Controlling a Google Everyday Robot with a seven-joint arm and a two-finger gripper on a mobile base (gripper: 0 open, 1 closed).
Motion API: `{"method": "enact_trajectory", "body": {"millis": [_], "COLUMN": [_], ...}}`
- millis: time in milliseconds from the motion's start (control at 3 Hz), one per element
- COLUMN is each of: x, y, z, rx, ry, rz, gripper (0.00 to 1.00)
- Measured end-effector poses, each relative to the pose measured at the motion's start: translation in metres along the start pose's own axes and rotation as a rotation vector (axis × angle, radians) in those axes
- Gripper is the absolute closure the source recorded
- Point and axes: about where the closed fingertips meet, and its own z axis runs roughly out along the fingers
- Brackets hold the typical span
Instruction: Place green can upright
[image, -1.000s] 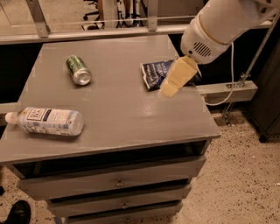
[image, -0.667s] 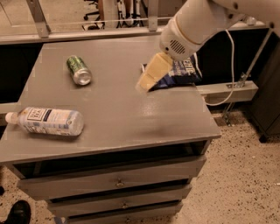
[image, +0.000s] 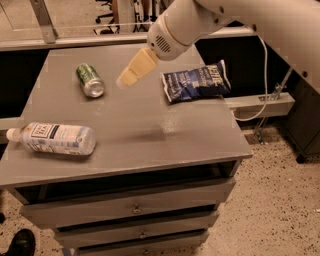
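Observation:
The green can (image: 90, 80) lies on its side at the back left of the grey table (image: 150, 130), its silver end facing the front. My gripper (image: 131, 72) hangs above the table a short way to the right of the can and does not touch it. Its cream-coloured fingers point down and to the left. The white arm reaches in from the upper right.
A clear plastic water bottle (image: 55, 138) with a white label lies on its side at the front left. A dark blue chip bag (image: 196, 81) lies at the back right. Drawers sit under the tabletop. A speckled floor lies to the right.
My gripper has moved left across the table, from over the chip bag to a spot close beside the green can. The can, bottle and bag have not moved.

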Motion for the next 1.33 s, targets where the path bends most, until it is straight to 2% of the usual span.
{"method": "enact_trajectory", "body": {"millis": [333,667,1333], "x": [-0.02,-0.032,-0.074], "y": [-0.005,-0.019,-0.025], "z": [0.029,0.061,0.114], "rx": [0.026,0.059,0.064], "ry": [-0.028,-0.027,-0.017], "rz": [0.061,0.139,0.223], "gripper": [0.0,0.0,0.0]}}
